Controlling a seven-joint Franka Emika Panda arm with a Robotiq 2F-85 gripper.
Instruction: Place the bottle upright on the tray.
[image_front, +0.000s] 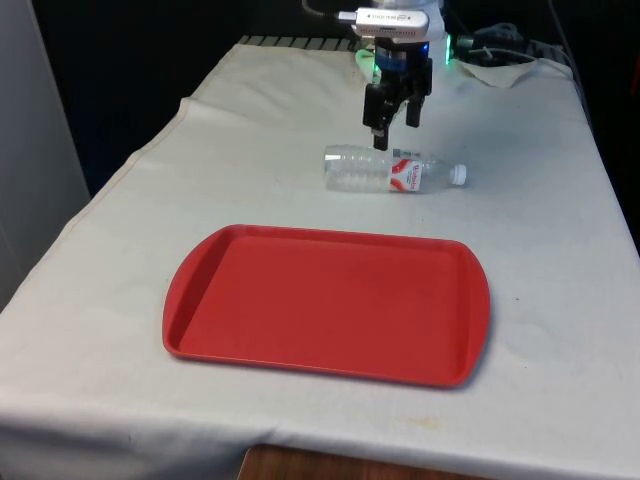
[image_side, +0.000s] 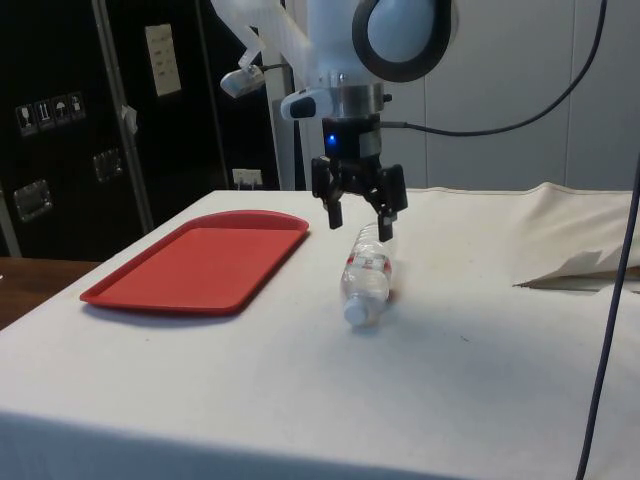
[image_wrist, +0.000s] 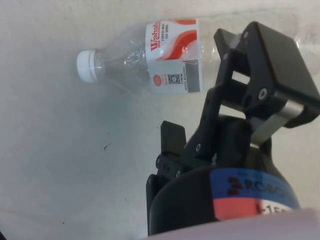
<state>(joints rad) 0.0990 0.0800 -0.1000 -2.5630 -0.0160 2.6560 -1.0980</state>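
White cloth covering the counter (image_front: 560, 250), creased along the far right corner. Lying on its side near the counter's middle: clear plastic water bottle (image_front: 392, 170), red-and-white label wrapping the neck end, white cap pointing toward the front view's right. Resting on the cloth, touching nothing else. Sitting nearer the front camera, apart from the bottle: red plastic tray (image_front: 330, 300), flat, rim raised all round. Hanging just above the bottle's middle: black jaws (image_front: 394, 125), spread wide, gripping nothing, fingertips pointing down and not touching the plastic. In the side view, straddling the air over the bottle's middle, tray lying off to that view's left.
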